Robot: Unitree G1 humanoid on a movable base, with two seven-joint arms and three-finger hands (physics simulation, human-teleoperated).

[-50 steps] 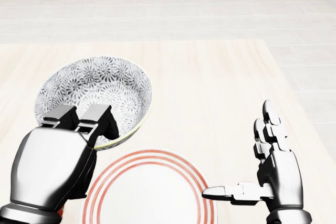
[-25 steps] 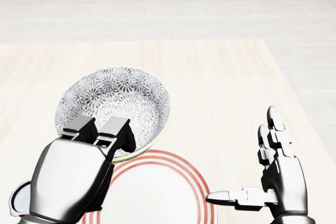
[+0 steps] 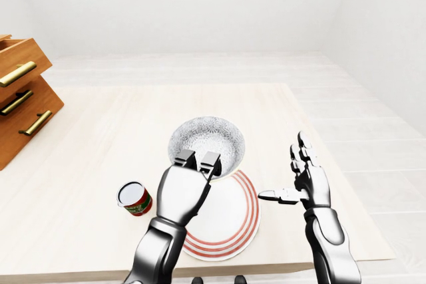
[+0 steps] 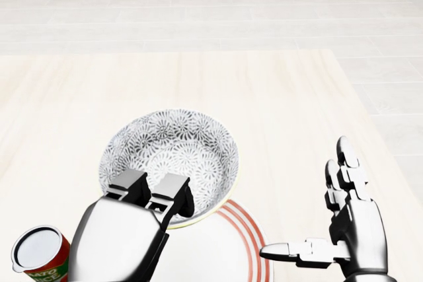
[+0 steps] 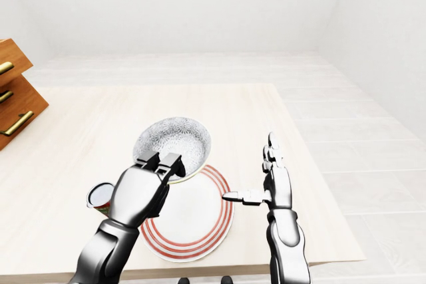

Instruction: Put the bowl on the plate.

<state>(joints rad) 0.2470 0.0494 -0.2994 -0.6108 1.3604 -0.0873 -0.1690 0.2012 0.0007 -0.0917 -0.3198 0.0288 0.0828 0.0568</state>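
- While the left hand (image 4: 142,212) pinches the near rim of the bowl (image 4: 173,156) with its fingers closed over the edge, the bowl hangs tilted, its patterned inside facing the camera in the head view.
- Bowl's lower edge overlaps the top of the plate (image 3: 233,221) in every view; can't tell if it actually touches the plate or just floats over it.
- Plate is white with red rings, sitting on the light wooden table (image 3: 100,131) near its bottom edge in the left-eye view.
- Right hand (image 4: 344,229) is spread wide, fingers up and thumb poking left toward the plate, holding nothing, just beside the plate's right rim.
- Red can (image 4: 41,254) stands upright on the table left of the plate, next to the left forearm.
- Wooden drawer unit (image 3: 20,98) with brass handles at the far left.
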